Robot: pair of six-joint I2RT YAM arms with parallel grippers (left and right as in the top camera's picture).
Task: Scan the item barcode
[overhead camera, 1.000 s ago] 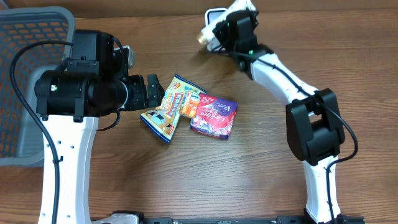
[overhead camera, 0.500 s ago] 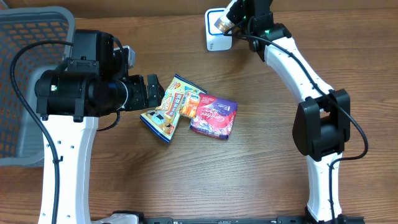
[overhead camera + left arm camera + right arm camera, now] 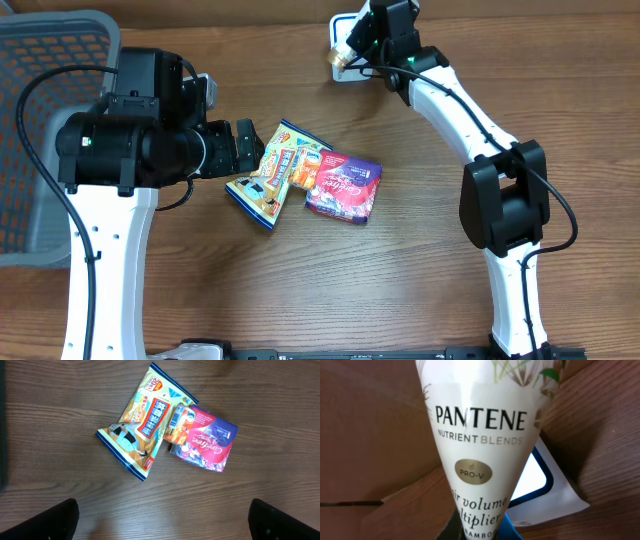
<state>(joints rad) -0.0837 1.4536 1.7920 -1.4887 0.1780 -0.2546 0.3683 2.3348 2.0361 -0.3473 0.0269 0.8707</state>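
The item is a white Pantene tube (image 3: 479, 435) and my right gripper (image 3: 480, 532) is shut on its lower end. In the overhead view the tube (image 3: 343, 57) sticks out left of the right gripper (image 3: 368, 38), at the table's far edge. It overlaps the white scanner pad with a dark frame (image 3: 342, 22), whose bright window (image 3: 532, 477) shows behind the tube. No barcode shows on the tube's visible face. My left gripper (image 3: 245, 148) hangs open above the table, its two dark fingertips (image 3: 60, 520) wide apart with bare wood between them.
A yellow-and-blue snack pack (image 3: 275, 170) (image 3: 145, 425) and a purple pack (image 3: 345, 187) (image 3: 205, 442) lie overlapping at mid-table, just right of the left gripper. A grey mesh basket (image 3: 40, 60) stands at the far left. The brown wooden table top (image 3: 370, 435) fills the background behind the tube.
The right arm swung the tube up and right over the scanner pad, then back a little down and left. The left arm and both packs have not moved.
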